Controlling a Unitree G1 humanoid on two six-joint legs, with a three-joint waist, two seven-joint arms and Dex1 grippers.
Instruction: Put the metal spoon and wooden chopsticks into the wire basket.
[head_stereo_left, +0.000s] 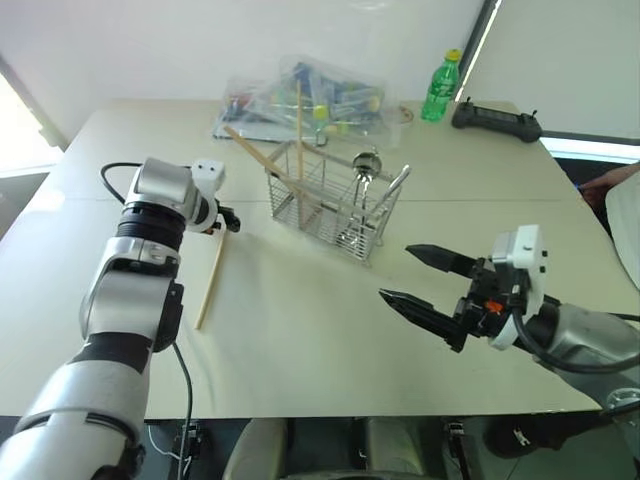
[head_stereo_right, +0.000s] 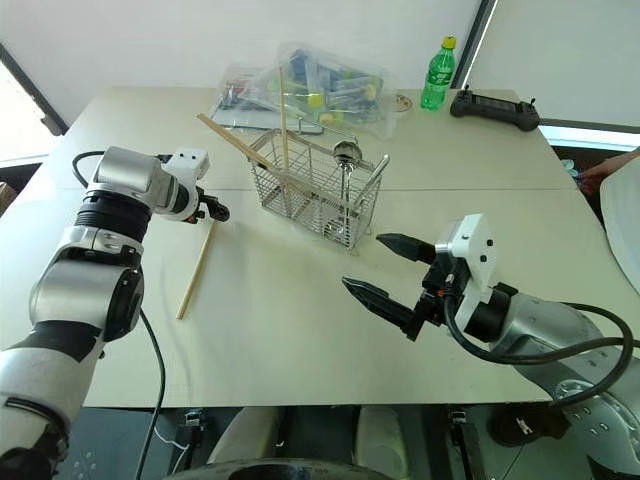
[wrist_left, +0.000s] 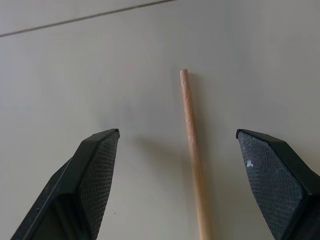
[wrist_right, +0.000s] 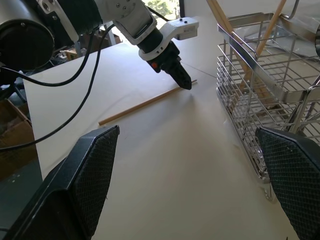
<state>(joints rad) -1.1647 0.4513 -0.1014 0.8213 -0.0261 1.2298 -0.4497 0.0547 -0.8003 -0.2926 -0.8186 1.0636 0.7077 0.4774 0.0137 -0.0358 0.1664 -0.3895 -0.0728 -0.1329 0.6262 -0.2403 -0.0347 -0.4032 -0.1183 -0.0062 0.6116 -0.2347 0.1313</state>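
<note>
Loose chopstick (head_stereo_left: 211, 279): it lies flat on the bench (head_stereo_left: 300, 350), to the left of the basket (head_stereo_left: 335, 205) and apart from it.
Its long axis: it runs from its far end, near my left gripper (head_stereo_left: 228, 220), back toward my body, slanting a little to my left as it comes.
My left fingers (wrist_left: 92, 172): spread wide and holding nothing, pointing steeply down over the stick's far end.
Stick against those fingers: in my left wrist view the stick (wrist_left: 192, 150) lies between the two pads, closer to one than the other, with its tip just past them; I judge the pads are above it, not yet touching.
Closing line: the pads face each other across the stick, so closing them should pinch it across its width, not along it.
My right fingers (head_stereo_right: 385, 270): wide open and empty, held level over the near bench, in front of the basket and well apart from the loose stick.
Nearer arm: the left, plainly.
Already in the basket: two chopsticks (head_stereo_left: 275, 165) lean out of the left side, and the spoon (head_stereo_left: 362, 185) stands bowl up toward the right.
What is left, as I judge it: this one stick.
What the move needs: a little more descent, then a grip near the end.
</note>
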